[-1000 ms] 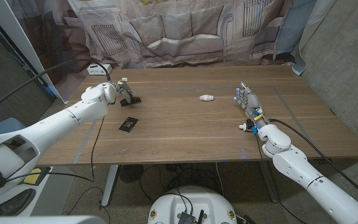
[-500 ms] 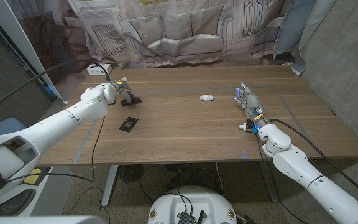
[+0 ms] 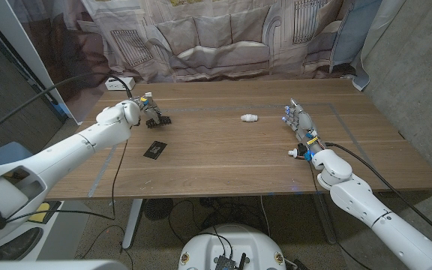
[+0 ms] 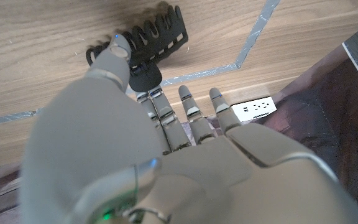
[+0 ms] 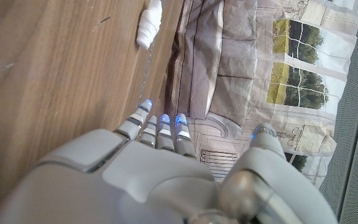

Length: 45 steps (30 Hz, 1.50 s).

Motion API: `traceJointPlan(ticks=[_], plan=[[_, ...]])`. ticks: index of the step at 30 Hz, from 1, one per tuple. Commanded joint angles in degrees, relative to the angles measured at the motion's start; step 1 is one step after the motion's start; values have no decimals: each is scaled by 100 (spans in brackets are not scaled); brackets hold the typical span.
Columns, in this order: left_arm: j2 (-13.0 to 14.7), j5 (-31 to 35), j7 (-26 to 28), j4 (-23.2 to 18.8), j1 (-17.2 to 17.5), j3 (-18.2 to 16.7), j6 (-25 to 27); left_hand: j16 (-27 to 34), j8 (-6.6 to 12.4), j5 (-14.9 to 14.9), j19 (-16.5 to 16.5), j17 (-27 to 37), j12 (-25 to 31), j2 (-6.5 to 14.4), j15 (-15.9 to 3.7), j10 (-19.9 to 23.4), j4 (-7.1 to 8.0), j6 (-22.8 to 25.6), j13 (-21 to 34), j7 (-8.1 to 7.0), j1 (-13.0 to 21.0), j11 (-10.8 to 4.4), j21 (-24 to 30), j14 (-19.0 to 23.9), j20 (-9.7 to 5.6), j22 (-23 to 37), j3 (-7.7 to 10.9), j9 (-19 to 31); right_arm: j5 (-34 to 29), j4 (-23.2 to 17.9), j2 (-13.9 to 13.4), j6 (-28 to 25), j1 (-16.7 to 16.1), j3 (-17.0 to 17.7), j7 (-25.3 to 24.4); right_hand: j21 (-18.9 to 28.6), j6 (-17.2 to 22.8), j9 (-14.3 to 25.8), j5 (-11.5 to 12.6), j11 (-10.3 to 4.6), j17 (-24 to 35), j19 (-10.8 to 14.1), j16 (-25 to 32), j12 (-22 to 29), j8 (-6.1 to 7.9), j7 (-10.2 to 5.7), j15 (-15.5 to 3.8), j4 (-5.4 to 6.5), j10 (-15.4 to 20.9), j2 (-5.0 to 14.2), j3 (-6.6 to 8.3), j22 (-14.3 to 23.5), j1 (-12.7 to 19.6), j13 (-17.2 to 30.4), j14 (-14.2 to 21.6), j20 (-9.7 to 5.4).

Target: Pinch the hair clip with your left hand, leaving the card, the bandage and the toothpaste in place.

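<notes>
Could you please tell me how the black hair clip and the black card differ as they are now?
The hair clip is toothed and bulky, and the left hand touches it; the card is a flat rectangle lying untouched, nearer the table's front edge. Both are black and sit on the table's left side.

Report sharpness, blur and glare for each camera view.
Head view: even light, sharp, no glare on the table. Left wrist view: the hair clip is sharp, while the left hand is soft and near the lens. Right wrist view: the right hand is blurred, with blue lights glowing on its fingers.
</notes>
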Motion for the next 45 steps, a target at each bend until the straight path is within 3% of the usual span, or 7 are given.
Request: traceJointPlan(ticks=[1,26,33,45], plan=[[37,-108,54,-75,1,-17,8,29,8,-5,66,12,25,259,-417,245,-9,165,28,125,229,-161,24,76,25,16,-25,33,4,-8,9,27,-21,15,-10,-1,37,12,-4,-2,21,11,-17,-4,-1,-8,7,6,44,16,-11,18,49,28,25,43],[185,-141,104,-576,104,-158,187,21,-38,-10,93,11,0,275,-354,291,3,220,91,168,238,-118,6,176,96,19,-89,42,35,121,57,143,17,29,65,0,37,12,-3,3,21,2,-21,-9,-1,-7,14,5,44,22,-15,19,53,29,22,54],[233,-157,119,-722,155,-216,268,31,2,-13,157,16,39,336,-380,525,1,438,92,252,278,-48,12,279,42,18,-111,48,42,133,58,161,18,33,85,1,35,12,-3,-2,21,1,-22,-9,-2,-9,9,5,46,23,-18,19,53,29,23,54],[308,-106,167,-972,237,-263,378,67,104,-11,308,27,114,412,-480,972,-32,929,112,178,420,-131,23,550,13,15,-193,61,52,103,51,167,-10,39,86,2,37,12,-3,-9,22,-1,-21,-10,-1,-13,11,6,49,24,-21,19,54,29,28,54]])
